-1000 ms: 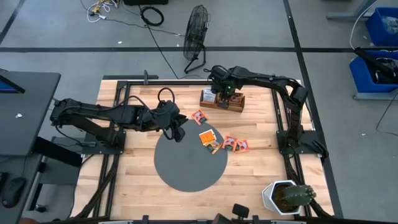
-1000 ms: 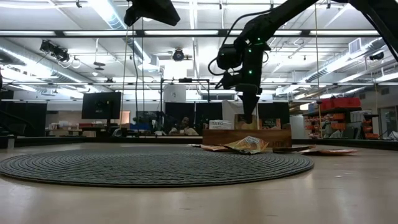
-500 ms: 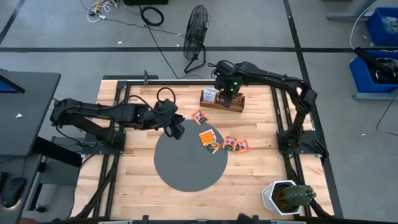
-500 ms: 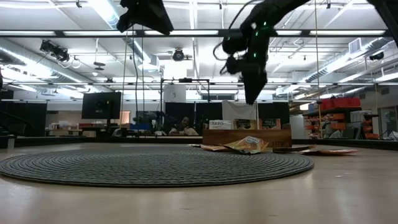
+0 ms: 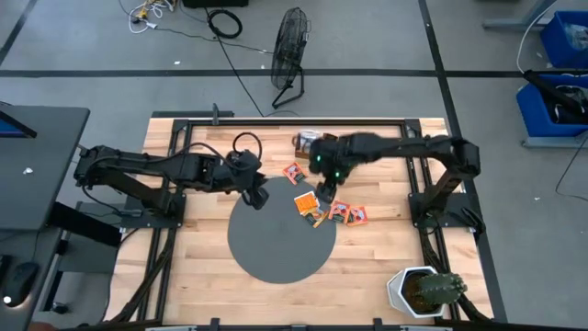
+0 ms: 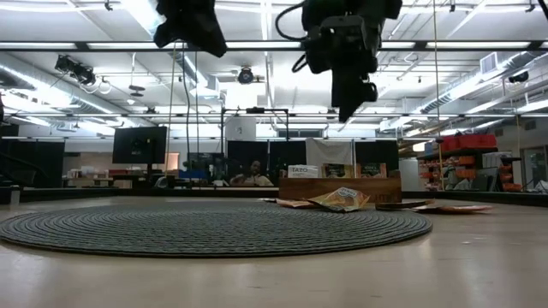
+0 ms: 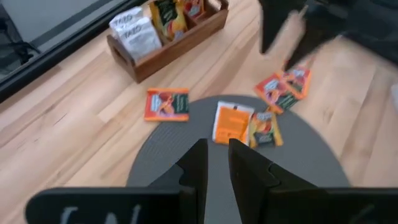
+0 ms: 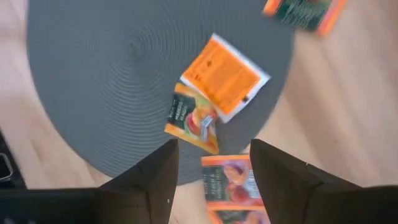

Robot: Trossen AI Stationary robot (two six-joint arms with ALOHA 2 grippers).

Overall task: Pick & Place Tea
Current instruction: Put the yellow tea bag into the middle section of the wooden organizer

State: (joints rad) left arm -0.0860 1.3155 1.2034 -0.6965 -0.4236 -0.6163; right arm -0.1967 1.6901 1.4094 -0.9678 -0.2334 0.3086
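Note:
Several small tea packets lie loose. An orange one (image 5: 306, 202) and a darker one (image 5: 318, 217) rest flat on the grey disc (image 5: 276, 244). Two more (image 5: 348, 214) lie on the wood to its right, and one (image 5: 294, 173) lies beyond it. A wooden box (image 7: 165, 31) holds upright packets at the far side. My right gripper (image 5: 327, 194) hangs open and empty above the loose packets, which show below it in its wrist view (image 8: 214, 155). My left gripper (image 5: 260, 195) hangs slightly open and empty above the disc's far left edge (image 7: 217, 165).
A white pot with a cactus (image 5: 423, 290) stands at the table's near right corner. Black frame rails (image 5: 418, 175) run along the table's sides. A fan (image 5: 289, 55) stands on the floor beyond the far edge.
My right gripper has risen from the wooden box and swung toward the table's near edge. It now hangs over the loose packets at the disc's right side. The packets have not moved.

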